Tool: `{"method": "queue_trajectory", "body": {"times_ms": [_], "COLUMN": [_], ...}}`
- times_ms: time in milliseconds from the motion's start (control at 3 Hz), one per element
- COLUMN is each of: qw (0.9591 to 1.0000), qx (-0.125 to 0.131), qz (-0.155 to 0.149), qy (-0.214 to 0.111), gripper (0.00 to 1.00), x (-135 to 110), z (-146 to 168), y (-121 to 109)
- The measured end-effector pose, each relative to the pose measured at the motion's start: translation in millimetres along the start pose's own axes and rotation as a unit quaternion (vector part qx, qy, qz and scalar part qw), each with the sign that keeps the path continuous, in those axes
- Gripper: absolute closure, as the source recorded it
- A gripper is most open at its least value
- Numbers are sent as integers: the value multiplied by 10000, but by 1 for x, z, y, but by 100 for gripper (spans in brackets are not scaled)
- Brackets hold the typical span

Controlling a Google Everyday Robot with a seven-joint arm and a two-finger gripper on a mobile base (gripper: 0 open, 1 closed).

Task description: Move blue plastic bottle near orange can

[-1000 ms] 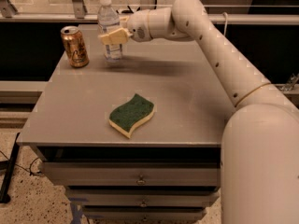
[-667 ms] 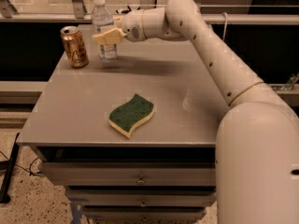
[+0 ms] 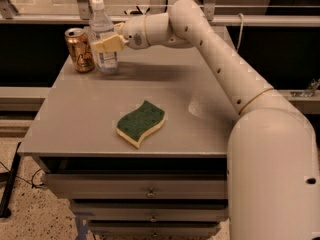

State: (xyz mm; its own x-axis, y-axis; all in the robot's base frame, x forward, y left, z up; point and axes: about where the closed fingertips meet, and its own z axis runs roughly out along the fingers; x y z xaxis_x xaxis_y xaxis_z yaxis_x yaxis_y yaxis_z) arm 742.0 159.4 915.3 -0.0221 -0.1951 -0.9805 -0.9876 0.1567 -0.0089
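The blue plastic bottle (image 3: 103,36) is a tall clear bottle with a white cap and pale label. It stands upright at the far left of the grey table (image 3: 90,124), right beside the orange can (image 3: 79,50), a short copper-orange can with a silver top. My gripper (image 3: 106,44) reaches in from the right and is opening to let go of the bottle at its middle, its tan fingers (image 3: 111,43) across the label. The bottle's base is at or just above the tabletop.
A green sponge with a yellow underside (image 3: 141,123) lies near the table's middle front. My white arm (image 3: 220,69) spans the right side above the table. A rail and glass run behind the table. Drawers sit under the front edge.
My gripper has carried the bottle leftward, from a gap away from the can to right beside it.
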Motion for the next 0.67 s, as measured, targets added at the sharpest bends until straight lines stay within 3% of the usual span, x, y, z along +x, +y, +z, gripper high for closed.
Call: {"method": "queue_trajectory", "body": {"times_ms": [333,667], "qw": [10000,9999], "qx": [-68,-115], "qz": [23,-44], "qy": [-40,-83], "gripper": [59,28], "x": [3,6], "z": [4,6], "y": [3,4]}}
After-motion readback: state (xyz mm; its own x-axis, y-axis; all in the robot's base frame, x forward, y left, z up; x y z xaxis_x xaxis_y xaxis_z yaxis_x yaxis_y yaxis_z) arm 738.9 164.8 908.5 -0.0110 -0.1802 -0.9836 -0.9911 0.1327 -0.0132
